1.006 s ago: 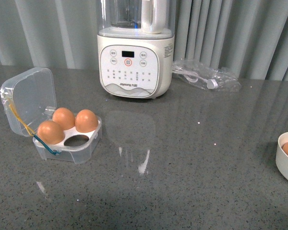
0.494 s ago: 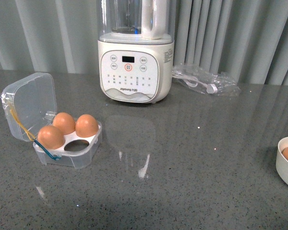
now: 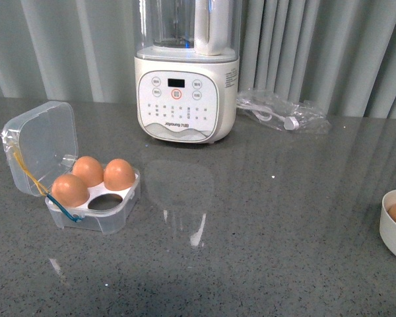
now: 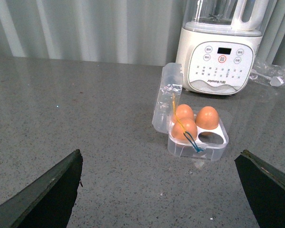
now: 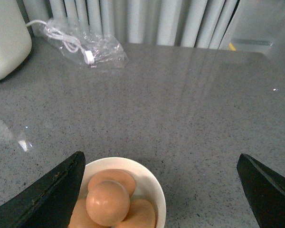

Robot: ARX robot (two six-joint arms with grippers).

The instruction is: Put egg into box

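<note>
Gaping wide with nothing held, the right gripper (image 5: 160,154) hung near the white bowl (image 3: 391,231) at the front view's right edge, where the egg (image 5: 108,202) lay atop three others. The left gripper (image 4: 159,152) was equally spread, facing the box (image 3: 115,221) at that frame's left, three holes filled

Three brown eggs (image 3: 88,170) sit in one clear box (image 3: 39,139) ahead of the left gripper (image 4: 159,152), with one hole (image 3: 105,202) unfilled. At least three more lie in one white bowl (image 5: 152,183) close under the right gripper (image 5: 160,156). One blender (image 3: 185,99), one bagged cable (image 3: 280,111).
</note>
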